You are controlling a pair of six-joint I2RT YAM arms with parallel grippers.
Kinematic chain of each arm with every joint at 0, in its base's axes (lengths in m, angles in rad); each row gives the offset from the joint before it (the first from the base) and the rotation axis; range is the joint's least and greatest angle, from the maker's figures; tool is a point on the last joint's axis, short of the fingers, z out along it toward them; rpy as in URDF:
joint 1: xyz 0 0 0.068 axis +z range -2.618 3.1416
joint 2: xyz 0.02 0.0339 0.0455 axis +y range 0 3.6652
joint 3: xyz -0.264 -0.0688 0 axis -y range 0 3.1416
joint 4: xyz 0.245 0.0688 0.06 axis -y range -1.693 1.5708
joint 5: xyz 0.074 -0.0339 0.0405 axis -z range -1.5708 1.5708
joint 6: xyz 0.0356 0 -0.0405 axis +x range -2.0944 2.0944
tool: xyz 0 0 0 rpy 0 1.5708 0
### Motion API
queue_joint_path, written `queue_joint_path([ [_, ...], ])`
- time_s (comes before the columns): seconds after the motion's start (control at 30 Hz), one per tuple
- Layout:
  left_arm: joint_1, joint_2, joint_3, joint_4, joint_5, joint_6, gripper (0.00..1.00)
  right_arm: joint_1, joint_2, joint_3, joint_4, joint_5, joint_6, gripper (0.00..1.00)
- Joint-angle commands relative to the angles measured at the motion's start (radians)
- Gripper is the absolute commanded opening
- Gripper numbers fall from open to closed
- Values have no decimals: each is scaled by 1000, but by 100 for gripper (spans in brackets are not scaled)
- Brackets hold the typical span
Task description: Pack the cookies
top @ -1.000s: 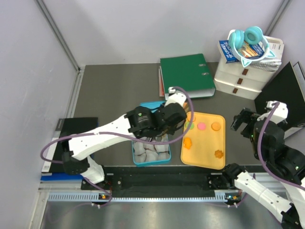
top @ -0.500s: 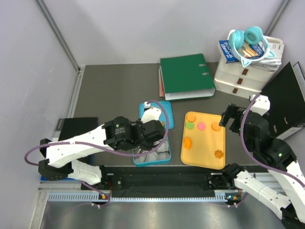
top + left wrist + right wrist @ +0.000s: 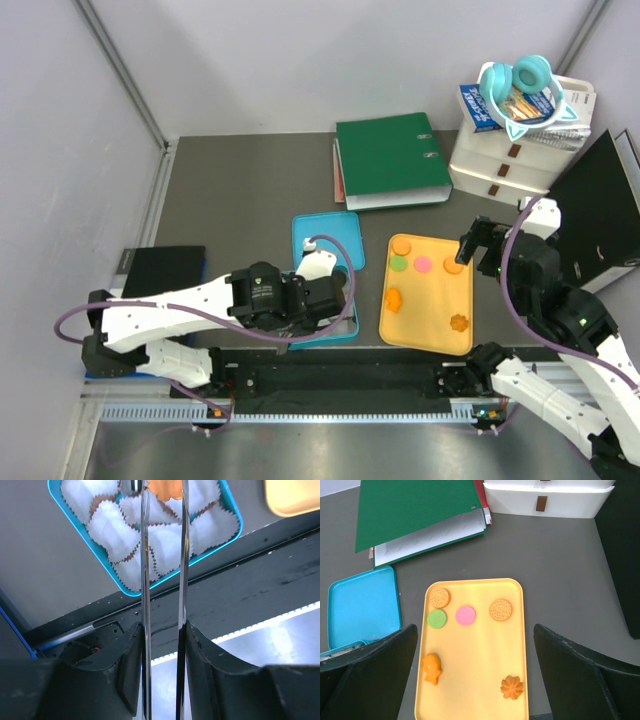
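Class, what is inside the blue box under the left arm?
White paper liners fill the blue box; those visible look empty. The left fingers hold an orange cookie over them. The far end is cut off, and the arm hides it from above.

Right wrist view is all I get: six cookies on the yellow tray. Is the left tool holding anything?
Observer: Yes. The left wrist view shows the left tool shut on an orange cookie.
Operator: Over what?
Observer: It is above the teal rectangular box of white crinkled paper liners, by the table's near edge.
Operator: Where is my right tool?
Observer: In the top view the right tool is open, beside the far right corner of the yellow flat tray.
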Motion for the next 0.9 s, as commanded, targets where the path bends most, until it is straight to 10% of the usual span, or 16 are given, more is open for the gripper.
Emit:
queue_joint_path([
  [0.0,-8,-47,-41,39,16,-30,32,7,5,0,33,-3,7,99],
  [0.87,-9,38,-38,137,31,31,44,8,-1,-11,32,2,8,99],
])
